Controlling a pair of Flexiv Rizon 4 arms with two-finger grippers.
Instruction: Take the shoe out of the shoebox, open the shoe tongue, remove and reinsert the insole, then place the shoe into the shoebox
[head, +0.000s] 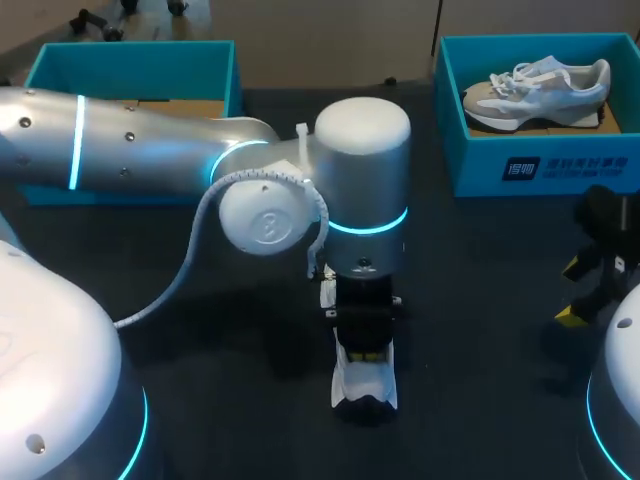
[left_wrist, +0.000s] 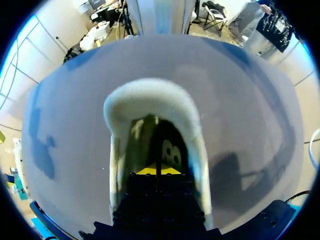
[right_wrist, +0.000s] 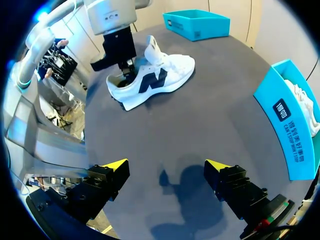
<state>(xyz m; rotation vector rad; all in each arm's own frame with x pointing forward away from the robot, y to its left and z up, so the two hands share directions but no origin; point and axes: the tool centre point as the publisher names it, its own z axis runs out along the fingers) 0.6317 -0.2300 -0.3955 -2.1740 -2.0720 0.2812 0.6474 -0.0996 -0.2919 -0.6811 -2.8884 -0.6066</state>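
Note:
A white shoe (head: 365, 388) with a dark logo (right_wrist: 150, 80) lies on the dark table near the front middle. My left gripper (head: 365, 350) points straight down into the shoe's opening. In the left wrist view its yellow tips (left_wrist: 159, 170) meet inside the shoe, behind the padded heel collar (left_wrist: 150, 95); I cannot tell whether they pinch the insole. My right gripper (right_wrist: 167, 167) hangs open over bare table at the right (head: 572, 292), well away from the shoe. The left gripper (right_wrist: 125, 65) also shows in the right wrist view.
A teal shoebox (head: 130, 70) stands at the back left, partly behind my left arm. Another teal shoebox (head: 545, 165) at the back right holds a second grey-white shoe (head: 540, 88). Open table lies between the white shoe and the right gripper.

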